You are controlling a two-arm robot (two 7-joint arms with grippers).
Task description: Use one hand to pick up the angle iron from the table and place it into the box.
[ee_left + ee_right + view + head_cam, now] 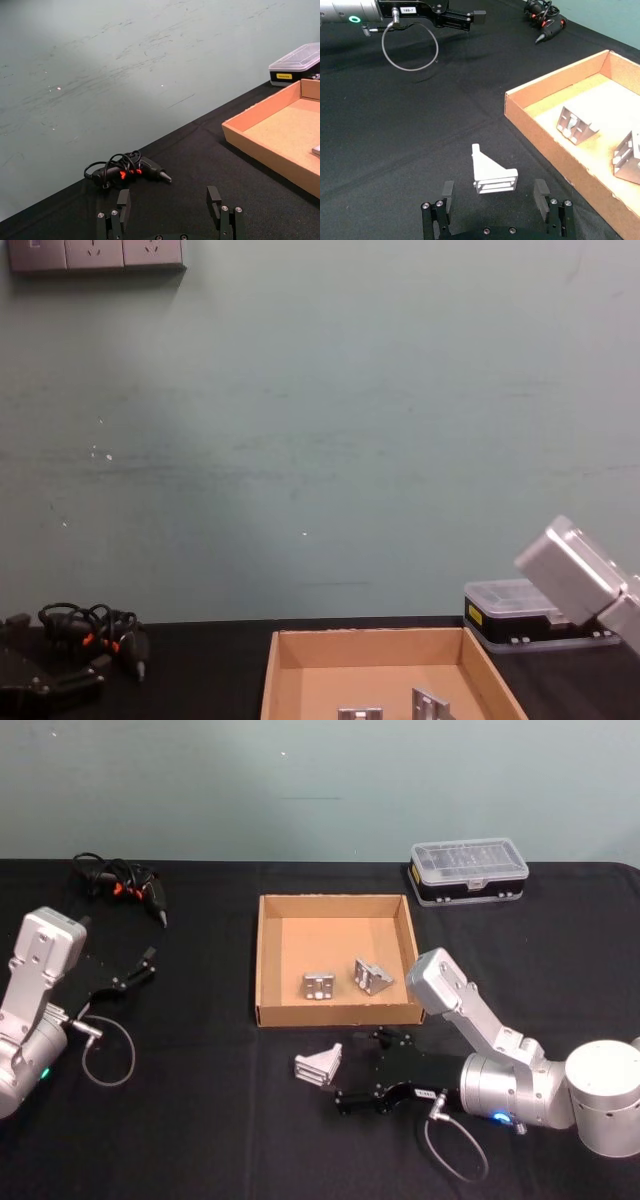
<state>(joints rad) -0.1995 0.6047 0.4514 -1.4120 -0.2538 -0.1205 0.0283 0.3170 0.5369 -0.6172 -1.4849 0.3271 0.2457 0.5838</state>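
Pickup is what you have left: the angle iron (pixel 490 172), a small shiny grey corner piece with slots, lies on the table (pixel 200 1120) just in front of the box (pixel 335 1014), right at the right hand (pixel 494 188), spread wide. Left of the box the left hand (pixel 169 194) rests open; two pieces (pixel 319 985) already lie inside the box.

The angle iron (pixel 320 1066) is silver, the box (pixel 258 960) tan, the table (pixel 200 1140) black.
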